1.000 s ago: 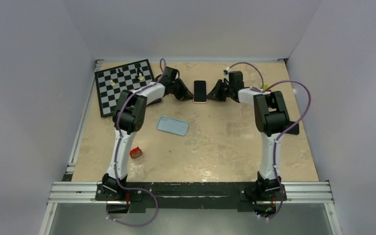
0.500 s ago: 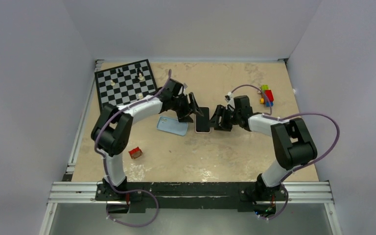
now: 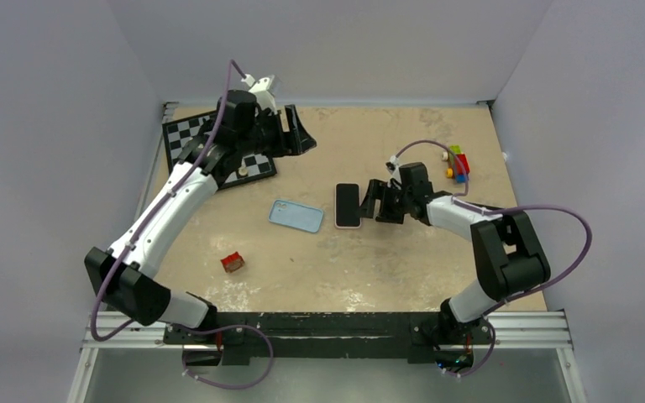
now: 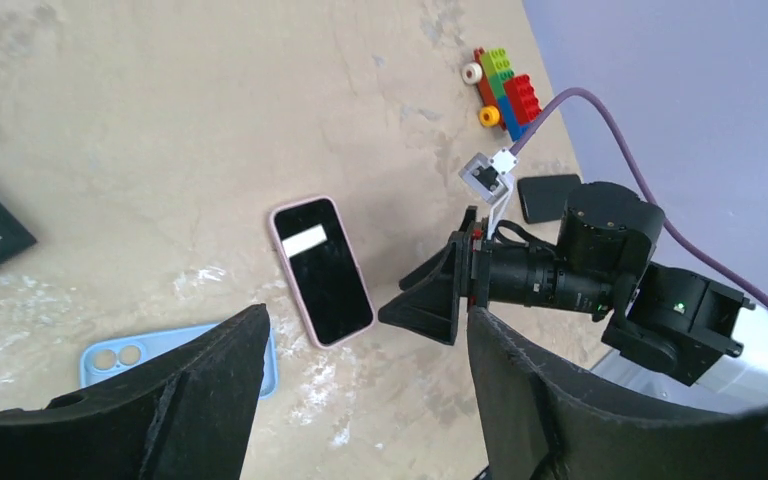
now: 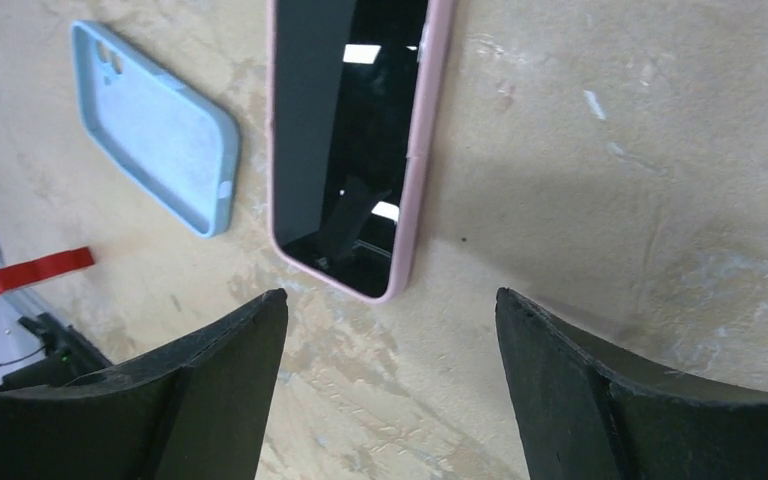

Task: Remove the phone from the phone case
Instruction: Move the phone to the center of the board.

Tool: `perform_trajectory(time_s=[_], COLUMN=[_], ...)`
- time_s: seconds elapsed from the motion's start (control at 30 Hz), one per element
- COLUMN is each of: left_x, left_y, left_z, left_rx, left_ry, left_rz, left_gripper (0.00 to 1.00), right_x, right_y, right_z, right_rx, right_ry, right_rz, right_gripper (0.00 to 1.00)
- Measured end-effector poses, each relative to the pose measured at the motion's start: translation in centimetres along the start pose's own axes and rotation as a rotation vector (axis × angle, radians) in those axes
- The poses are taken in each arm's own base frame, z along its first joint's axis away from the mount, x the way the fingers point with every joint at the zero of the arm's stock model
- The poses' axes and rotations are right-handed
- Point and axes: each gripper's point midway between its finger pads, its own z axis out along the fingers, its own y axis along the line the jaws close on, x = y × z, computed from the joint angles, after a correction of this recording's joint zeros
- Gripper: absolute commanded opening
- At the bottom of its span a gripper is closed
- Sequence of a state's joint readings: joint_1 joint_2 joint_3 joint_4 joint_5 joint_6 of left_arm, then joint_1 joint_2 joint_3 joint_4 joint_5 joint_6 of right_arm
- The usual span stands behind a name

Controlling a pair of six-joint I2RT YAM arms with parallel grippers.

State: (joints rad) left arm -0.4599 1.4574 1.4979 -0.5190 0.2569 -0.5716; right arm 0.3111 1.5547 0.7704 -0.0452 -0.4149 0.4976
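The phone, black screen up with a pink rim, lies flat mid-table; it also shows in the left wrist view and the right wrist view. A light blue phone case lies empty just left of it, inside up. My right gripper sits low at the phone's right edge, open, nothing between its fingers. My left gripper is raised over the back left, open and empty, looking down at the phone.
A chessboard with a few pieces lies at the back left under the left arm. Coloured bricks sit at the back right. A small red block lies front left. Walls close three sides.
Both grippers held the phone at the back, brought it down mid-table and opened. The left arm then swung up and back over the chessboard; the right gripper stays beside the phone.
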Motion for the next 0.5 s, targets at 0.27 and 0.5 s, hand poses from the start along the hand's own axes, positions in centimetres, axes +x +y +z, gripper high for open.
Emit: perform_trajectory(time_s=[0.27,0.5], left_x=[-0.1,-0.1], left_y=[1.2,1.7], left_z=[-3.0,-3.6], left_rx=[-0.064,-0.089], left_ry=[-0.060,-0.074], left_rz=[0.116,0.136], left_gripper=[0.76,0.75], right_x=[-1.6,-4.8], right_y=[-0.6,2.1], right_z=[1.5,3.5], right_rx=[0.147,0.286], right_ry=[-0.024,-0.076], right_rz=[-0.004,-0.027], right_gripper=[0.90,0.91])
